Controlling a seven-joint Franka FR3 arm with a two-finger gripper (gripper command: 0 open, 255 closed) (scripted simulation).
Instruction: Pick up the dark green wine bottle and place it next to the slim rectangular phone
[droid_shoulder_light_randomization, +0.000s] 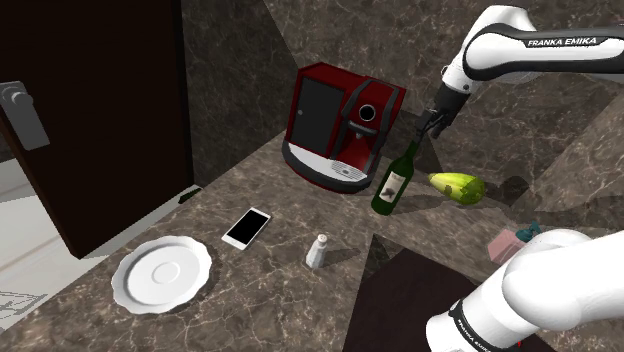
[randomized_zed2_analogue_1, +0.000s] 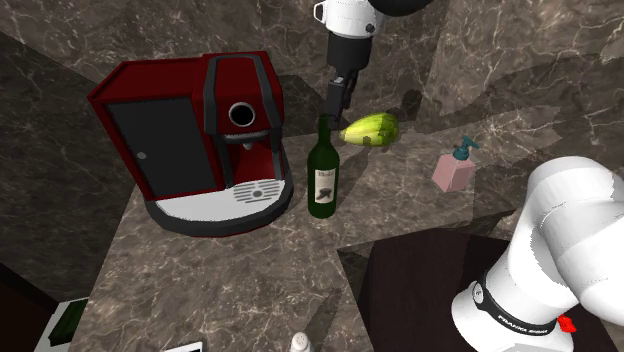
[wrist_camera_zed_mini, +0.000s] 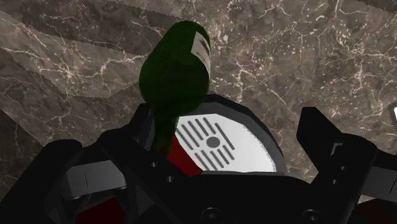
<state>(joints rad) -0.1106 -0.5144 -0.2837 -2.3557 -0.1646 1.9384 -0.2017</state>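
Your hand (wrist_camera_zed_mini: 232, 130) hangs over the counter (droid_shoulder_light_randomization: 270, 295) with its two black fingers (wrist_camera_zed_mini: 324, 153) spread wide, clasping nothing. Just below them the dark green wine bottle (wrist_camera_zed_mini: 178, 70) stands upright. Its neck runs close by one finger, and you cannot quite tell whether they touch.

In the shoulder view, the hand (droid_shoulder_light_randomization: 432, 124) sits between one and two o'clock from the bottle's top. The red coffee machine (droid_shoulder_light_randomization: 335, 115) stands near the bottle at about eleven o'clock. A yellow-green fruit (droid_shoulder_light_randomization: 458, 185) lies at three o'clock. A small white shaker (droid_shoulder_light_randomization: 318, 250) stands toward seven o'clock. The phone (droid_shoulder_light_randomization: 246, 227) lies flat between eight and nine o'clock, well apart from the bottle. A white plate (droid_shoulder_light_randomization: 162, 272) rests beyond it.
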